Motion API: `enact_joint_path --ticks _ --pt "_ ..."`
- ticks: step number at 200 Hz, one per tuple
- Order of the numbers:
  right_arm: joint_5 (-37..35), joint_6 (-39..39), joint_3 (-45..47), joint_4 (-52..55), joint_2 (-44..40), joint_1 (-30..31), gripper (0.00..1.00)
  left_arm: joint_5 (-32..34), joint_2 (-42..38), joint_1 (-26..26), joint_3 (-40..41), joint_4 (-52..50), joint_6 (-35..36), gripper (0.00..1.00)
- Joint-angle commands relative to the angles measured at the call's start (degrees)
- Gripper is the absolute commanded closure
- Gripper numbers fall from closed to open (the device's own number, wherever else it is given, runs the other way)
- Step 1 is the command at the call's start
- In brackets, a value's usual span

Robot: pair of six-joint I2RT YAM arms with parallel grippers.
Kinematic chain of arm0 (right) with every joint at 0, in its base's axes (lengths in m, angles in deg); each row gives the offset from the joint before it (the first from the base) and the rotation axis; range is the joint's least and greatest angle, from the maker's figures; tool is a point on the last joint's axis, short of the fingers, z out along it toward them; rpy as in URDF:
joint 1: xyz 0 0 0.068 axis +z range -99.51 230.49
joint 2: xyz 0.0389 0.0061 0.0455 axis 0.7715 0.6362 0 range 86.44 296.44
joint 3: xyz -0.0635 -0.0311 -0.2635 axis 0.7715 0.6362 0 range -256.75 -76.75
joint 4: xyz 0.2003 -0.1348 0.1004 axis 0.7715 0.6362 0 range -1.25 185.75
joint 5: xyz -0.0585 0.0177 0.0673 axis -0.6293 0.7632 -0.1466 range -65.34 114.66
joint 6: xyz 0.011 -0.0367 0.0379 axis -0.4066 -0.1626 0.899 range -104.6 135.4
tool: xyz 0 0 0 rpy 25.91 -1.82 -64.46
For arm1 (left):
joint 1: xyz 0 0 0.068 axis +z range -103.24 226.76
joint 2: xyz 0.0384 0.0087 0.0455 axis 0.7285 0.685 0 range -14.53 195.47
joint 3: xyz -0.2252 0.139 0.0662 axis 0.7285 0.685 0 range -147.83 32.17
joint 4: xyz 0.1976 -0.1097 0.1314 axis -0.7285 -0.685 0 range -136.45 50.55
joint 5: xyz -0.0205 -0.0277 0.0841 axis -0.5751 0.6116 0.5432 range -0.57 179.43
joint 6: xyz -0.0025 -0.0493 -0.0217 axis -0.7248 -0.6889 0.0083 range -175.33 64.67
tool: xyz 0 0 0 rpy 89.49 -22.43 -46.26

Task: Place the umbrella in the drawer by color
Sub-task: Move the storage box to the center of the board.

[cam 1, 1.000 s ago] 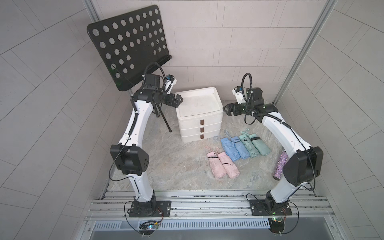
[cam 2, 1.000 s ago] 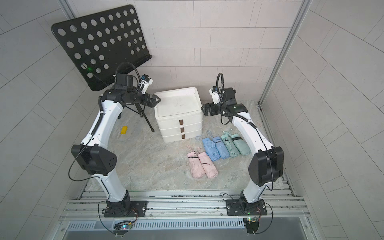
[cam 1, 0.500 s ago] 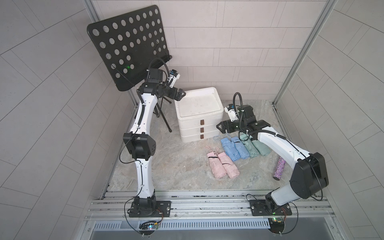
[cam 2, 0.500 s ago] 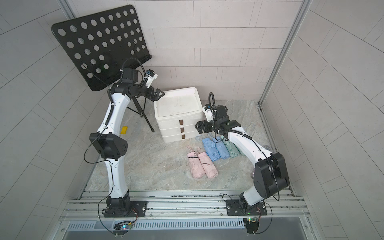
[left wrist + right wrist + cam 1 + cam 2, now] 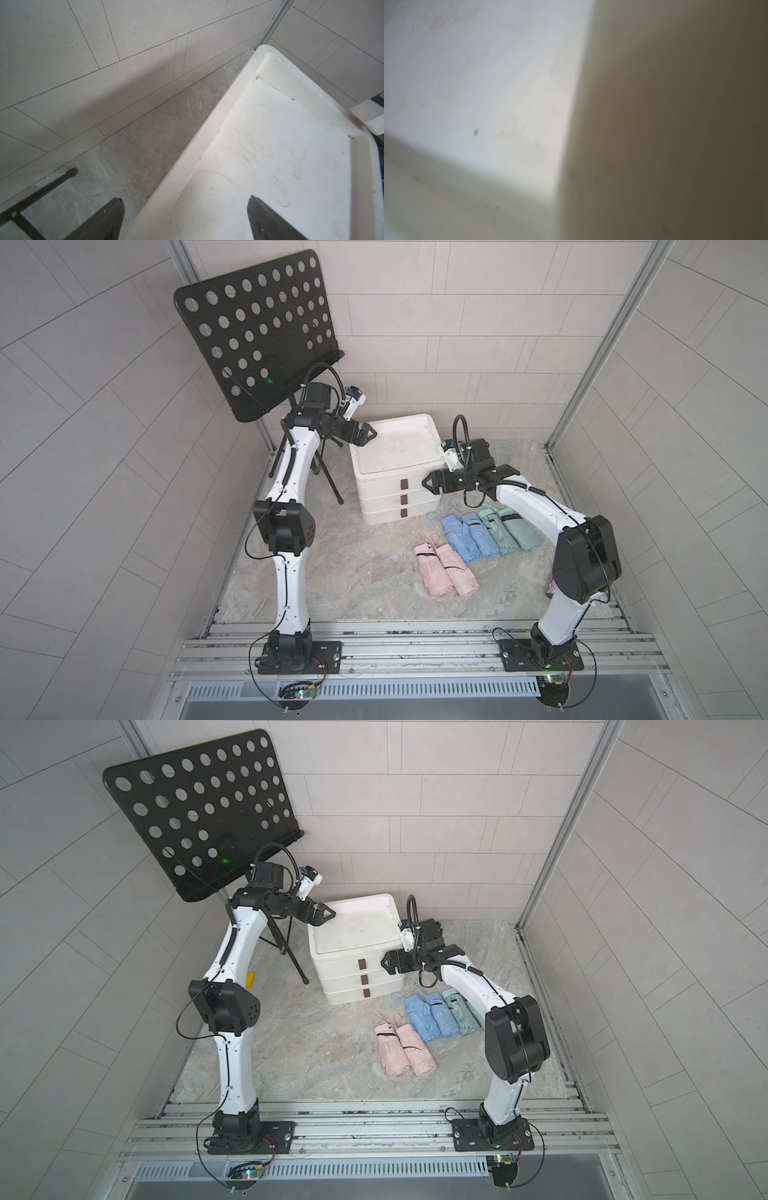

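The white drawer unit [image 5: 395,448] [image 5: 353,928] stands at the back, its three drawers with brown handles [image 5: 404,485] shut. In both top views the folded umbrellas lie on the floor in front of it: two pink [image 5: 444,570] [image 5: 403,1048], two blue [image 5: 469,537] [image 5: 430,1017], two green [image 5: 509,531] [image 5: 461,1013]. My left gripper [image 5: 368,433] [image 5: 185,209] is open and empty, straddling the unit's top left rim. My right gripper [image 5: 427,483] [image 5: 387,964] sits against the unit's front right corner at top-drawer height. Its wrist view is a blur of the white unit [image 5: 477,83], fingers hidden.
A black perforated music stand [image 5: 257,331] rises at the back left, its tripod legs [image 5: 332,485] [image 5: 41,193] on the floor beside the unit. A small yellow item [image 5: 249,979] lies behind my left arm. A purple patterned thing [image 5: 552,587] peeks out behind my right arm.
My right arm has dropped from above the umbrellas and swung left to the unit's front right corner. My left arm has straightened up and brought its gripper over the unit's top left rim.
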Motion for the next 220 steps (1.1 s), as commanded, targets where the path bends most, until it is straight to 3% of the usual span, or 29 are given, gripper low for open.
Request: enact_joint_path --ticks 1,75,161,189,220 --pt "1.5 -1.6 -4.2 1.6 2.3 0.4 0.07 -0.9 -0.1 -0.3 -1.4 -2.6 2.4 0.00" --pt "2.2 -4.7 -14.1 6.2 9.0 0.2 0.07 1.0 -7.2 0.2 10.7 -1.6 5.1 0.04" --pt "3.7 -4.6 -27.6 10.9 17.6 -3.6 0.06 -0.5 -12.1 0.8 17.5 -2.1 4.7 0.06" --pt "4.6 -3.9 -28.3 11.5 17.5 -4.4 0.06 0.6 -13.4 0.8 19.5 -1.0 4.2 0.06" --pt "4.2 -1.6 -21.8 8.2 11.7 -4.4 0.05 2.4 -13.3 1.6 18.5 1.7 0.6 0.04"
